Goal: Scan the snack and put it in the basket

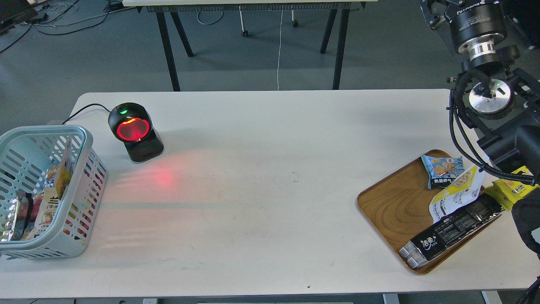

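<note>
Sitting on the brown wooden tray [388, 202] at the bench's [261, 177] right end: the snack [453, 194], yellow part with beige balls toward the far side, white-grey part with black print toward me. Print too small to read. It lies partly over the long black packet [451, 230], whose near end carries white Chinese characters, looks like "洁柔" but I can't confirm. Small blue packet [443, 169] just behind the snack, with dark Chinese print, illegible.

Right arm comes in over the tray's right edge; the right tool itself isn't distinguishable among the dark links, so can't tell whether it's spread or pressed together. Left tool is at the frame's top-left corner.

Basket [84, 139] at the far left of the bench, already holding several packets. Scanner [134, 131] just right of it, red window lit, green LED on top, red glow on the bench.
</note>
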